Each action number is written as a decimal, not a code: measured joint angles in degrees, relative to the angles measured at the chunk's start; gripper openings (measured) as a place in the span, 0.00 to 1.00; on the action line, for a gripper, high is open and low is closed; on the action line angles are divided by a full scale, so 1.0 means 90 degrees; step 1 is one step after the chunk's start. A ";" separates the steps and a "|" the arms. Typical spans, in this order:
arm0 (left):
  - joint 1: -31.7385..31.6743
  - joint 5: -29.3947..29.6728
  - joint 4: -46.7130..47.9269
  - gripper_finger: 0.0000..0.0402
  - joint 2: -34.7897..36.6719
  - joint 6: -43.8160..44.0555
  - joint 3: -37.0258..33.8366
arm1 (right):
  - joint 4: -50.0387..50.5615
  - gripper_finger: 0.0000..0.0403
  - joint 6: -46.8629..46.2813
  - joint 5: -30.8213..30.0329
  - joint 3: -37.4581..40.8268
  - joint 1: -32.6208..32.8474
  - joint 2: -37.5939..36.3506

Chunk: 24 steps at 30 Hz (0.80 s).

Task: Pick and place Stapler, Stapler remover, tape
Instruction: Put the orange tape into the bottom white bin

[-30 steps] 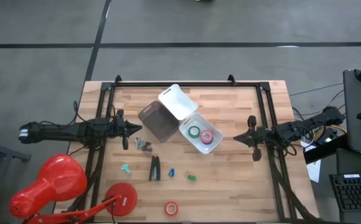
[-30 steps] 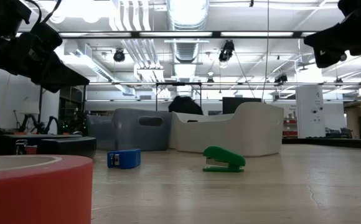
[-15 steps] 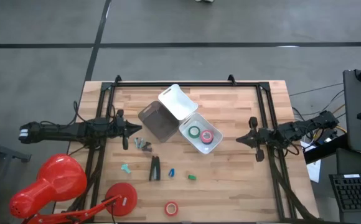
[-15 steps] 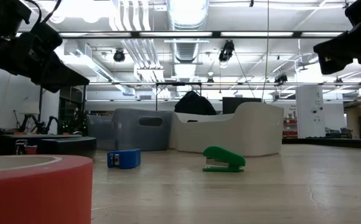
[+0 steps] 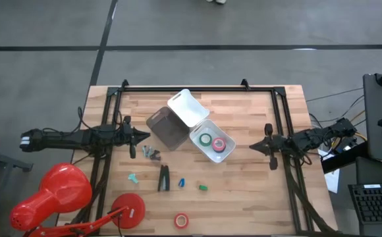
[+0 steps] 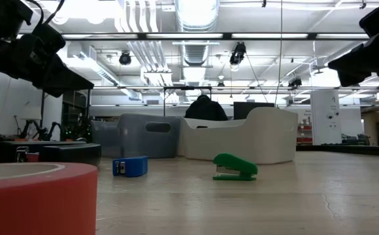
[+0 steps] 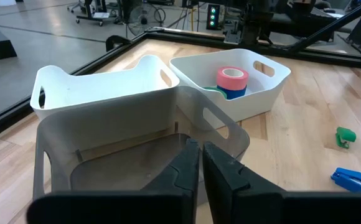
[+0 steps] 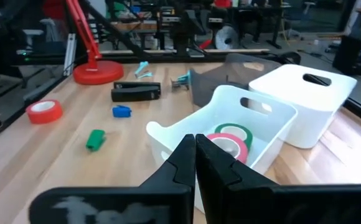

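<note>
The black stapler (image 5: 164,178) lies flat on the wooden table near its front middle; it also shows in the right wrist view (image 8: 135,91). A small teal staple remover (image 5: 133,178) lies to its left. A red tape roll (image 5: 181,220) lies flat at the table's near edge. Green (image 8: 233,133) and pink (image 8: 225,144) tape rolls lie in a white bin (image 5: 212,141). My left gripper (image 5: 133,143) hovers shut and empty to the left of the bins. My right gripper (image 5: 269,149) hovers shut and empty to the right of them.
A grey bin (image 5: 166,128) and a second white bin (image 5: 188,108) stand against the tape bin. A small blue stapler (image 5: 182,182), a small green one (image 5: 203,187) and a small grey thing (image 5: 153,153) lie near the stapler. A red lamp base (image 5: 130,209) stands front left.
My right gripper has come down a little, still shut. The things on the table lie as before.
</note>
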<state>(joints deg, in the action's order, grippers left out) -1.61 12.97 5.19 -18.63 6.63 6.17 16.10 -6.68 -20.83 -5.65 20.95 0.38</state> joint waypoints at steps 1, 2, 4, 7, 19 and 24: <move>-0.0002 0.0000 0.0000 0.06 0.0000 0.0000 0.0000 | -0.0003 0.02 0.0003 -0.0015 0.0000 0.0000 0.0010; -0.0002 0.0000 0.0000 0.06 0.0000 0.0002 0.0000 | -0.0001 0.02 0.0005 -0.0018 0.0000 0.0000 0.0008; -0.0001 -0.0002 0.0000 0.06 0.0000 0.0002 0.0000 | -0.0001 0.02 -0.0016 -0.0018 0.0000 0.0000 0.0008; -0.0002 -0.0002 0.0000 0.06 0.0000 0.0002 0.0000 | 0.0002 0.02 -0.0029 -0.0018 0.0000 0.0001 0.0013; -0.0002 0.0000 0.0000 0.06 0.0000 0.0002 0.0000 | -0.0003 0.02 0.0097 -0.0020 0.0000 0.0002 0.0017; -0.0002 0.0000 0.0000 0.06 0.0000 -0.0025 0.0000 | -0.0003 0.02 0.0109 -0.0018 0.0000 0.0002 0.0017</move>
<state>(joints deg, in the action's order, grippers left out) -1.63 12.97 5.19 -18.63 6.41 6.17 16.08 -5.70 -20.99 -5.65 20.97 0.54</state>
